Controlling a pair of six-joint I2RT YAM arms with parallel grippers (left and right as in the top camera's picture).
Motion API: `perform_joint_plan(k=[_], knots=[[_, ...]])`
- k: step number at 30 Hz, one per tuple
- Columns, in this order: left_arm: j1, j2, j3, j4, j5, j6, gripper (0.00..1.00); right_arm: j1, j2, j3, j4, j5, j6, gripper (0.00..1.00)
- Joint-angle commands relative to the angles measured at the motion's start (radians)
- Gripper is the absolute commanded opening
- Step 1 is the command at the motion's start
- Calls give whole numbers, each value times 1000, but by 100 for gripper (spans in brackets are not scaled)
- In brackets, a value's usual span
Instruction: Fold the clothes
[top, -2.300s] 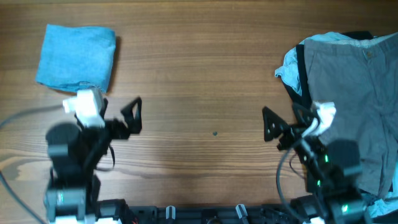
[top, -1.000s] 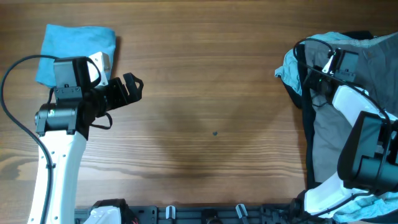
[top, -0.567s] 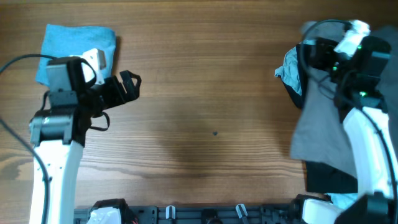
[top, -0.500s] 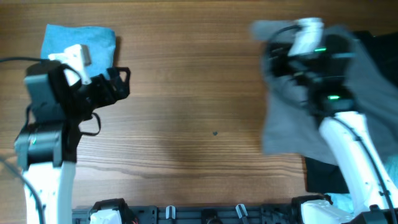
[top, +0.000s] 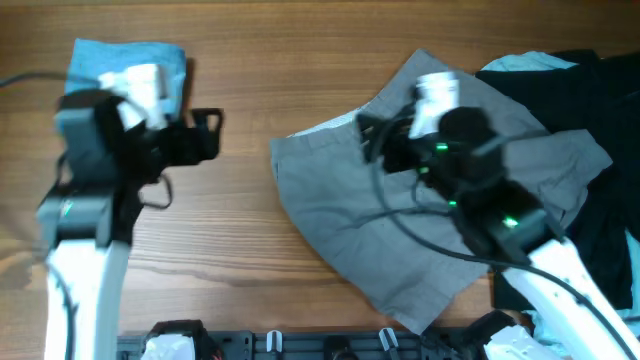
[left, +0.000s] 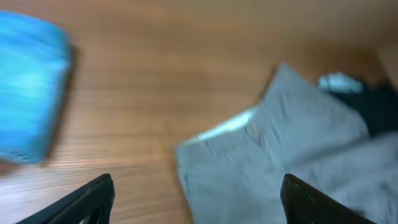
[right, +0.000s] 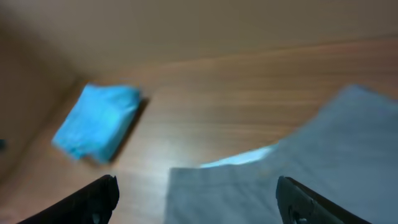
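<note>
Looking at the grey-khaki shorts (top: 330, 210), the big change is that a couple of seconds ago they sat on top of the pile at the bench's right edge. Now they're pulled out and lie spread, a bit rumpled, on open bench (top: 300, 60), with the pale inside of the waistband showing along their far-left edge.

So I'd say the fetch step is done. Flattening and the first fold are what's left.

The right pincer (right: 199, 199) hangs over the shorts with its fingers spread wide and nothing between them, so it looks like it has let go. The black garment (top: 610, 240) and a pale blue garment (top: 530, 62) lie right of the shorts, partly under them. The left pincer (left: 199, 199) is also spread and empty, well to the left of the shorts, and has shifted a little. Beyond it sits the folded blue garment (top: 100, 60), same spot as before.

Brands or writing: can't read any. Both wrist views are blurry, and no label shows on the shorts.
</note>
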Motion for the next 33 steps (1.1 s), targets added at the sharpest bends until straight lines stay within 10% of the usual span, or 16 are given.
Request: perform_joint_plan(k=[1,10,16,18,23,28,33], knots=[[-181,278,10,106,57,196,82,-200,-62,17,-141,36,86,86],[-419,828,10,635,21,267,88,-292,12,16,-323,-32,67,93],[-441,958,10,687,0,267,88,-292,23,16,-321,-24,58,95],[-441,972,10,661,0,267,77,-292,23,16,-321,-24,41,95],[-438,969,11,570,-23,257,4,-292,22,16,-309,-24,41,95],[-277,868,11,388,-377,44,4,-292,23,16,-301,0,40,95],[48,682,11,180,-314,44,10,-292,60,16,-299,2,41,95]])
